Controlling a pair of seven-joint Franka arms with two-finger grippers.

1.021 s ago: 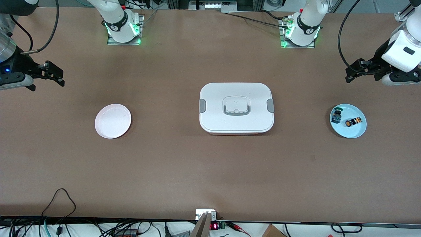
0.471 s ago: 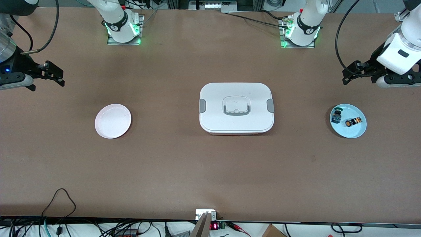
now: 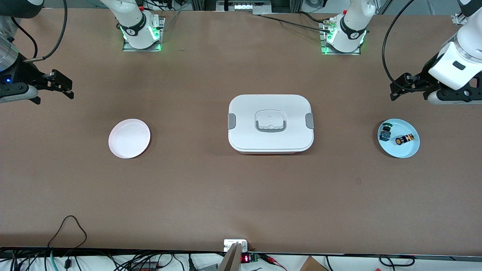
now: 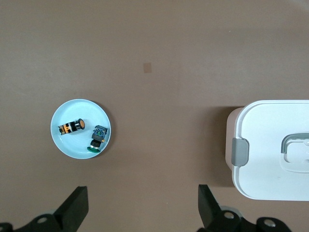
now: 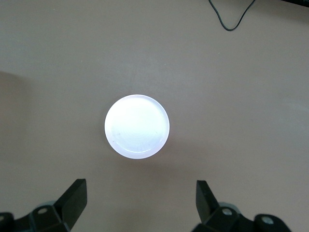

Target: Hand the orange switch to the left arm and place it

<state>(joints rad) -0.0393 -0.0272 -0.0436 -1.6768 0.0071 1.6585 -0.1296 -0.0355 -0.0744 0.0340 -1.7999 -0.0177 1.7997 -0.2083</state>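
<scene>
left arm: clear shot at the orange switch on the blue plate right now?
Probably yes. The left pincer hangs open, up in the air near the blue plate, with nothing between them. The orange switch lies on its side, apart from the blue-green switch. The box sits mid-table, out of the way.

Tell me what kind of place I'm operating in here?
Most likely a robotics lab test bench: two arms bolted to a brown table, cables and electronics along its edge, and staged props only: a white box, a pink plate and a blue plate holding the orange switch.
</scene>
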